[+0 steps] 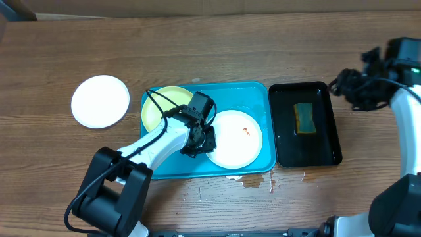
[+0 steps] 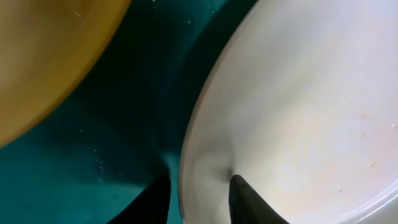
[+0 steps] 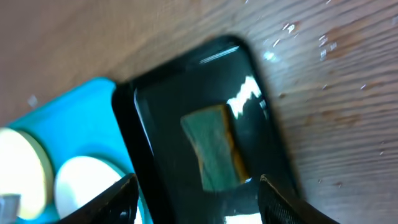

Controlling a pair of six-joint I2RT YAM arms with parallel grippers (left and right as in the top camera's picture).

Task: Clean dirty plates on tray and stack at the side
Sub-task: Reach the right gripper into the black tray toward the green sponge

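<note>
We see white plate point(image 2: 298, 106) filling right of view, few faint orange specks point(image 2: 367, 134) on it. Yellow plate point(image 2: 43, 56) upper left, apart from white one. Dark turquoise tray point(image 2: 124, 124) floor between them. Left gripper point(image 2: 199, 199) at bottom: two dark fingers point(image 2: 155, 202) straddle white plate's rim, one on tray side, one over plate. We cannot tell whether they pinch it.

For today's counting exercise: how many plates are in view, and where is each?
3. One white plate lies on the table, left of the tray; a yellow-green plate sits in the tray's left half; a smeared white plate sits in its right half. None seems hidden.
</note>
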